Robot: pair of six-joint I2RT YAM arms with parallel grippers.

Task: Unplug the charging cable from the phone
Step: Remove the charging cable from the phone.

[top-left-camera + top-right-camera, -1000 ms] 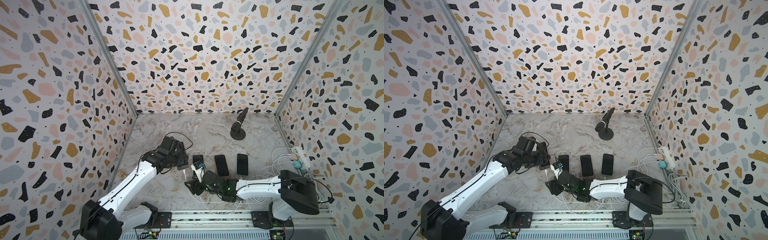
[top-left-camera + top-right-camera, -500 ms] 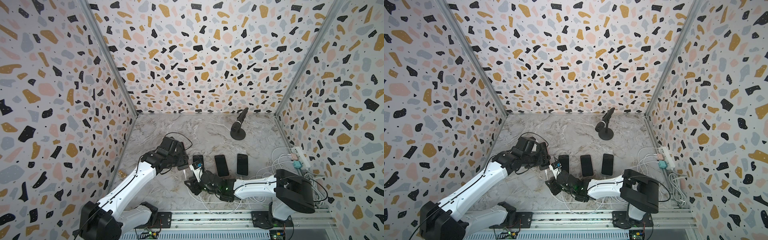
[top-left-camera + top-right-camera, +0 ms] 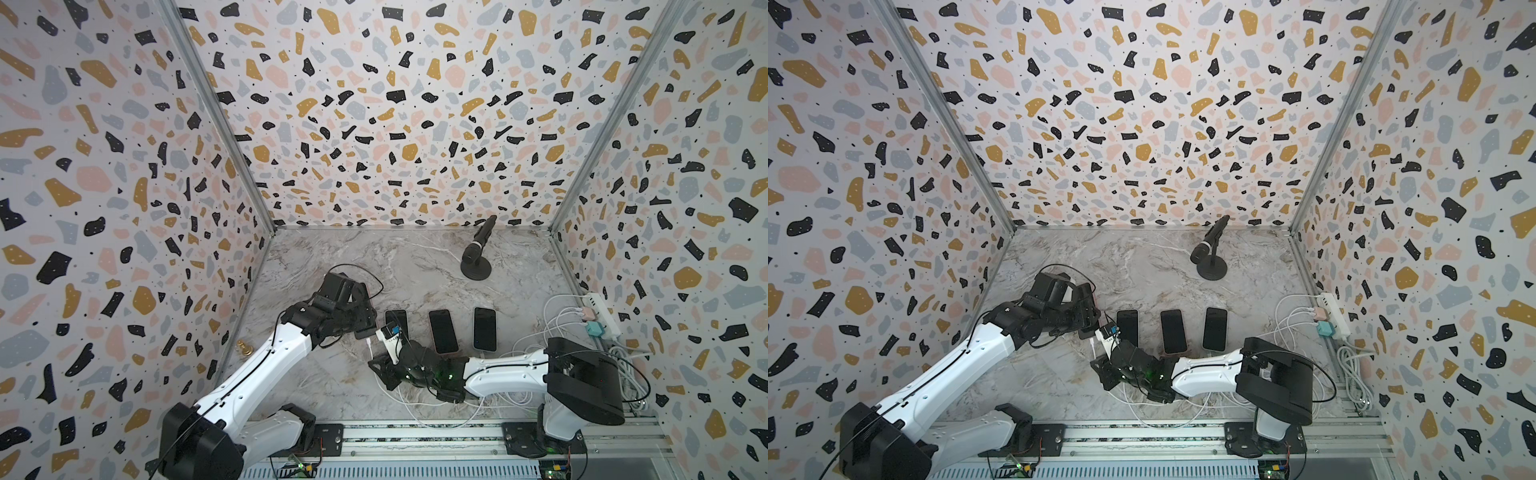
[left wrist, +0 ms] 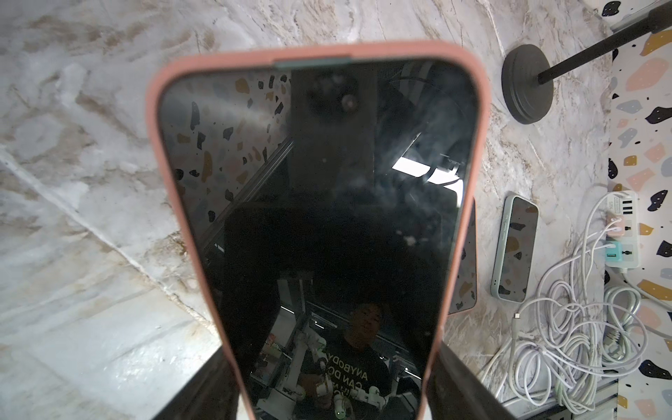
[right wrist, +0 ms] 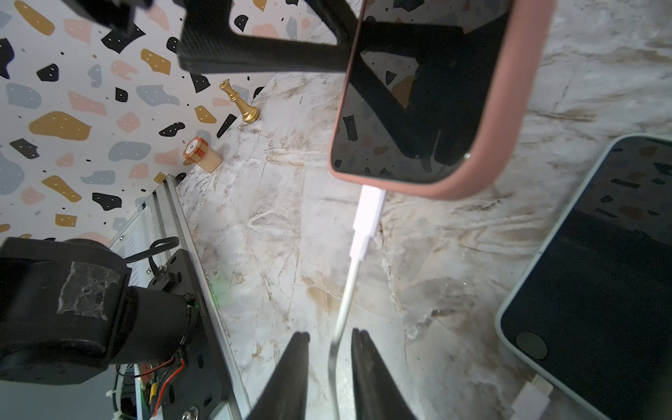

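With black pink-cased phone clamped in left gripper above marble surface, slide narrow, not-yet-pinching right gripper up white charging cable to white plug, clamp, pull straight out

left tool: gripping phone | cable: plugged in | right tool: around cable

Only one text can be read well: white capital letters "ANYBODY" and below them "CAN DO", on the dark shirt of a person mirrored in the black screen of the phone. A further line under it is cut off. The power strip carries a small grey label, too small to read. The round chip on a wooden block shows one mark — "5" or "S", I cannot tell which.
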